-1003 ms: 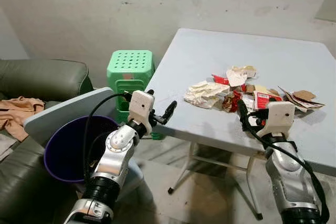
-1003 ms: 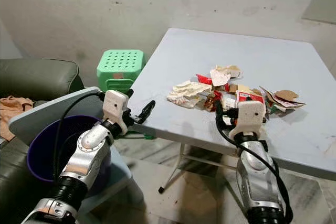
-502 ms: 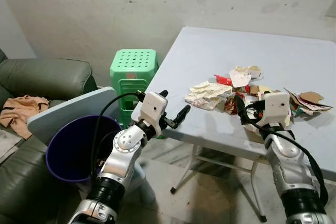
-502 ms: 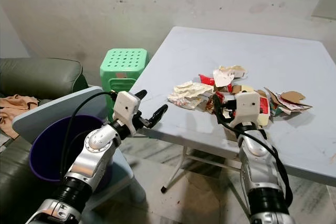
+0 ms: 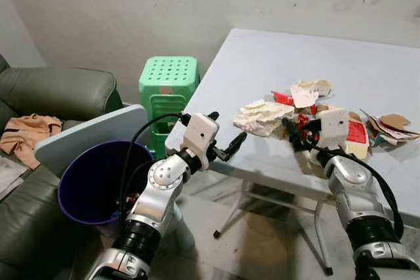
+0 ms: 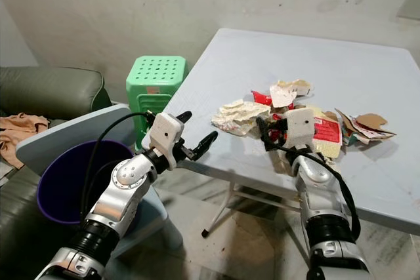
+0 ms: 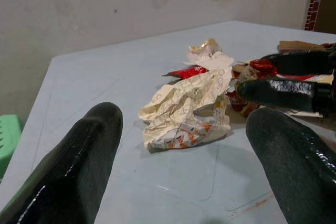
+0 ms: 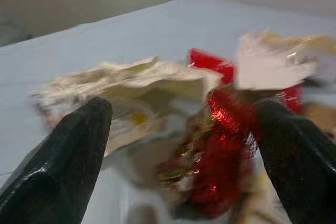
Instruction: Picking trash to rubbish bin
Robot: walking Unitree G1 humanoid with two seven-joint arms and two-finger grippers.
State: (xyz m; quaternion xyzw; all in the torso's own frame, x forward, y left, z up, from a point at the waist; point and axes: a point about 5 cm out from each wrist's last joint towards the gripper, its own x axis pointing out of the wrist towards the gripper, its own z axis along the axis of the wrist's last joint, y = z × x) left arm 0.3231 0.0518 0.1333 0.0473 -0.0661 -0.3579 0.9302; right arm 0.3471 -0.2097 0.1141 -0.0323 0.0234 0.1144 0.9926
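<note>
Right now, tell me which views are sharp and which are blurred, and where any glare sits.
Left eye view: evenly lit and sharp, the trash pile on the table clear. Left wrist view: sharp on the crumpled paper, with glossy highlights on the left gripper fingers. Right wrist view: soft and smeared, the red foil wrapper between the right gripper fingers glinting.

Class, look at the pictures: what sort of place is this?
Probably a plain living room in a home: a green sofa, a folding table strewn with wrappers, and a plastic stool.
</note>
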